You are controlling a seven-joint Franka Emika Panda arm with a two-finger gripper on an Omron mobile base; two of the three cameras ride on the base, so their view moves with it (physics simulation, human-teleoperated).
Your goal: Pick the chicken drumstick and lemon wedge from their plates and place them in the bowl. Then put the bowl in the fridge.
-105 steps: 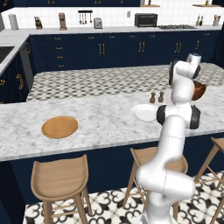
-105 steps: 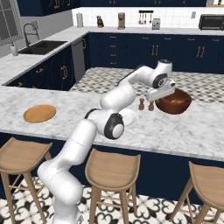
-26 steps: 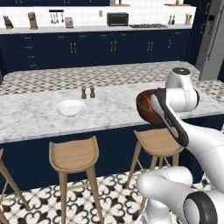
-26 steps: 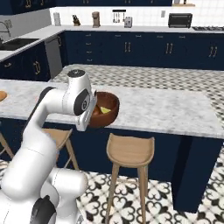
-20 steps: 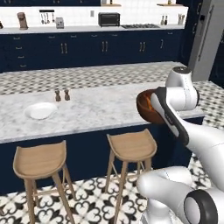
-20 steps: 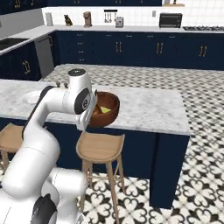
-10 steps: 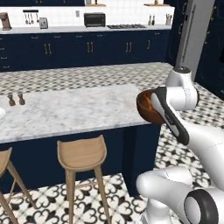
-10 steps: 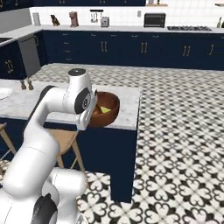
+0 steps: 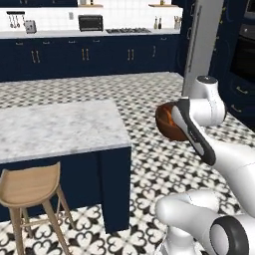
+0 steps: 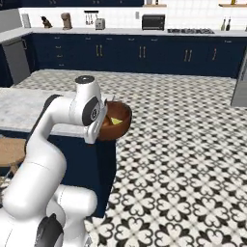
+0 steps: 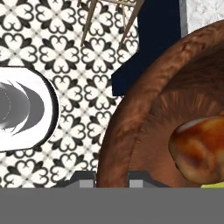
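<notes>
Over patterned floor | jaws clamped on bowl rim | drumstick, lemon wedge inside

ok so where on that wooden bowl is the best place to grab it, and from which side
By the rim, as the gripper does now: one finger inside, one outside the thin wall of the bowl, coming from above. The bowl is too wide to span, and a rim pinch keeps clear of the drumstick inside.
</notes>
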